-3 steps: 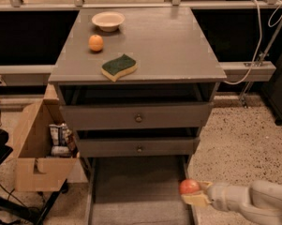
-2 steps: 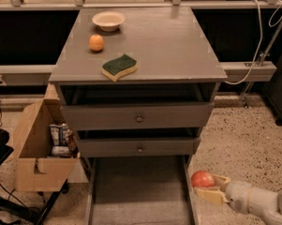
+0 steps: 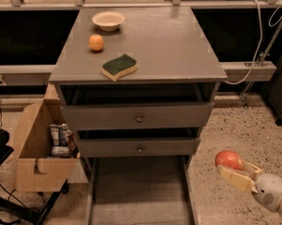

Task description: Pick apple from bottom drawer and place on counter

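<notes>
My gripper (image 3: 234,173), lower right, grips the apple (image 3: 229,159); I'd raise it well above the counter (image 3: 171,43) edge before swinging in over it.

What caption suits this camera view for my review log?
Pincer holds the apple to the right of the open bottom drawer, below the counter.

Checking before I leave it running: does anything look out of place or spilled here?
Nothing looks spilled or damaged. The one thing out of place is the apple, held in the gripper over the floor to the right of the open bottom drawer, not yet on the counter.
</notes>
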Controlling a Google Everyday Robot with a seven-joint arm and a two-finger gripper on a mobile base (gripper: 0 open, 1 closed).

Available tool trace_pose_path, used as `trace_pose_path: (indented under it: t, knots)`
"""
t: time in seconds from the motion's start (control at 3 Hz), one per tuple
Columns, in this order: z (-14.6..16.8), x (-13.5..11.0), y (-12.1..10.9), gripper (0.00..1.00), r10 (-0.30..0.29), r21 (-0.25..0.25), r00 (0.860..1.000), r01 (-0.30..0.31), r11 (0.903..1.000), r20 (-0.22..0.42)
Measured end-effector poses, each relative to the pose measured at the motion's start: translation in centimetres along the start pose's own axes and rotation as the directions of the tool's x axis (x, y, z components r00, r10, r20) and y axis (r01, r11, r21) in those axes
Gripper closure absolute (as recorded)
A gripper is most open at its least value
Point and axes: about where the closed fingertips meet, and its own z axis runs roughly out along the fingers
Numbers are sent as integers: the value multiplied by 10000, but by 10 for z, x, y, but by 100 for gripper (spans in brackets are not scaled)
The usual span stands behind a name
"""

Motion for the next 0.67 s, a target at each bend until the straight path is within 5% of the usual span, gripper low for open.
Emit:
trace_pose_path:
  t: [0.67]
  knots:
    - [4, 3, 1, 100, -41, -94, 10000, 40, 9999, -91]
